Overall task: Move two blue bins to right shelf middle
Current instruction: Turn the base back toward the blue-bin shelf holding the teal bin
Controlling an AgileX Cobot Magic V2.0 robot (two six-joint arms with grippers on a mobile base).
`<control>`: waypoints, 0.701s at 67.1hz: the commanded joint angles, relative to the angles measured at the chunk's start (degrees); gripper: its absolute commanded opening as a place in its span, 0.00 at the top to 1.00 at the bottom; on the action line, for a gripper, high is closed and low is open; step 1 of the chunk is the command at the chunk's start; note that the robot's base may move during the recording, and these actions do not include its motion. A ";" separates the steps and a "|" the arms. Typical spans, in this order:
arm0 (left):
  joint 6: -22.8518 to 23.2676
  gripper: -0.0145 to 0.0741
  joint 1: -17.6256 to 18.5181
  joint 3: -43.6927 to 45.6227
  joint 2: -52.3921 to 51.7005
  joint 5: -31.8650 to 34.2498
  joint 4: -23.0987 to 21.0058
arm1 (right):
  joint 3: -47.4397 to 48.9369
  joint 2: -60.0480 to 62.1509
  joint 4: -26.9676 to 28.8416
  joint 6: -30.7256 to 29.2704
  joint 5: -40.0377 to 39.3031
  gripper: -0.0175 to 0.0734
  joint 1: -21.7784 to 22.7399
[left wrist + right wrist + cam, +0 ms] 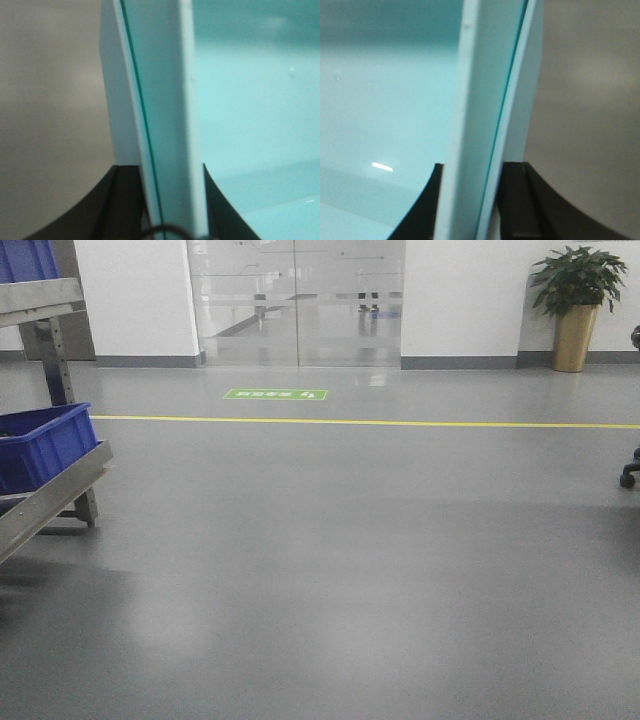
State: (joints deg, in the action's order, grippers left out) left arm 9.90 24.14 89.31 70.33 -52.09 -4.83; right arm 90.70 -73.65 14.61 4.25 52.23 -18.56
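In the left wrist view my left gripper (167, 172) is shut on the upright wall of a blue bin (165, 100), which looks pale cyan here. One black finger sits on each side of the wall. My right gripper (476, 172) is shut the same way on a blue bin wall (480, 100), with the bin's inside to its left. Another blue bin (40, 445) rests on the sloping metal shelf (60, 490) at the left of the front view, and a further one (25, 258) sits on the level above. The right shelf is out of view.
Grey floor stretches ahead, crossed by a yellow line (360, 422). Glass doors (300, 300) stand at the back, with a potted plant (575, 300) at the far right. A chair caster (628, 478) pokes in at the right edge.
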 commanded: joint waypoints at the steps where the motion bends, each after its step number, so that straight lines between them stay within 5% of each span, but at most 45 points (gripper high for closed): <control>1: -0.79 0.96 -0.45 1.01 -1.18 3.79 0.13 | 1.13 0.61 -2.38 -0.70 -4.74 0.98 0.66; 47: -0.79 0.96 -0.45 1.01 -1.18 3.79 0.13 | 1.13 0.61 -2.38 -0.70 -4.74 0.98 0.66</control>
State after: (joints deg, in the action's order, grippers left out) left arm 9.90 24.14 89.31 70.33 -51.97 -4.83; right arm 90.70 -73.65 14.61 4.25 52.23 -18.56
